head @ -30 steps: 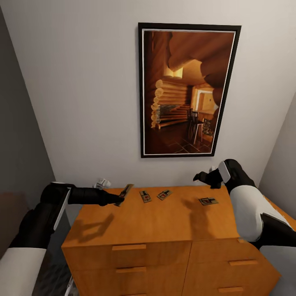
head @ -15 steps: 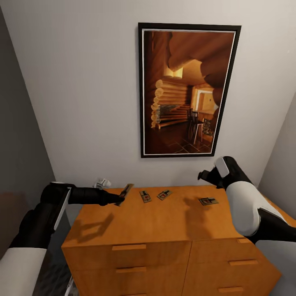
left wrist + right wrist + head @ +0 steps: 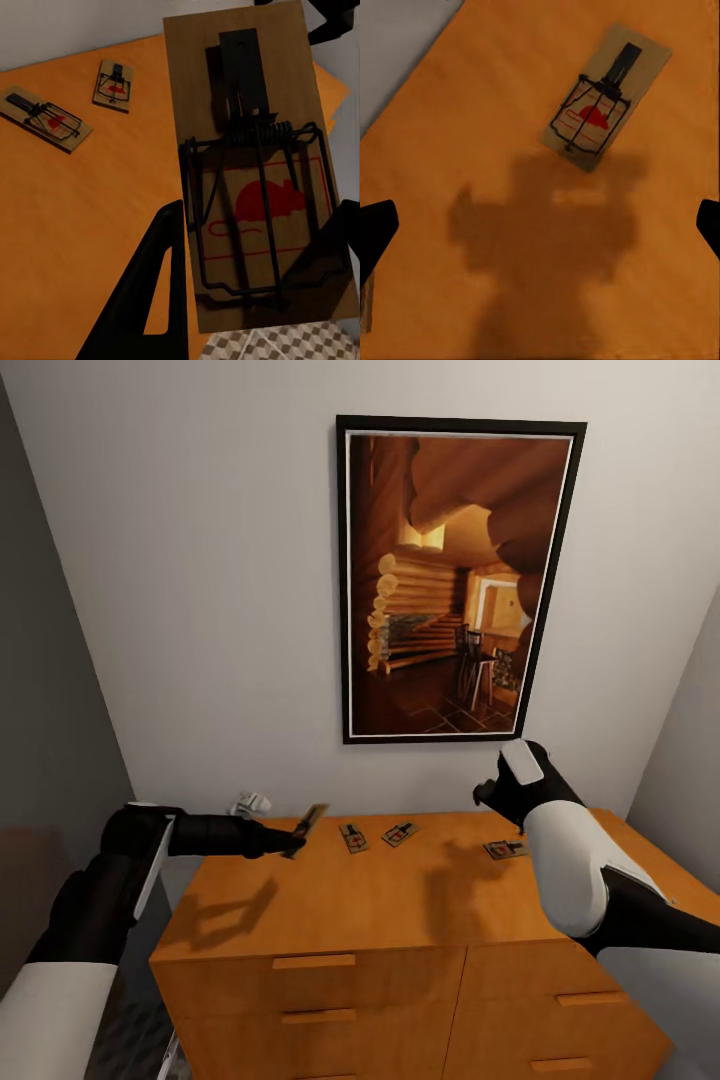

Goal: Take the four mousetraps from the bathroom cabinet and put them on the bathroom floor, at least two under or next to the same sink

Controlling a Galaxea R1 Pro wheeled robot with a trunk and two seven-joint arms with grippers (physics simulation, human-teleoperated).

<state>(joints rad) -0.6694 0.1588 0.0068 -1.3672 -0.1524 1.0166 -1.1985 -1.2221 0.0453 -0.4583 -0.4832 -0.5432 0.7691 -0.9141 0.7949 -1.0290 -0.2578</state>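
Left end effector (image 3: pixel 292 843) at lower left of head view grips one mousetrap (image 3: pixel 306 825) w/ its fingers (image 3: pixel 154 285) closed on the board, held tilted just off the cabinet's (image 3: pixel 400 920) left back corner. Three more traps lie flat on cabinet top near the wall: two side by side mid-frame (image 3: pixel 352 837) (image 3: pixel 399 833), one further right (image 3: pixel 503 849). Right end effector (image 3: pixel 487 794) hangs open above that right trap (image 3: pixel 604 109), not touching. Framed cabin picture (image 3: pixel 458 578) on wall, upper centre
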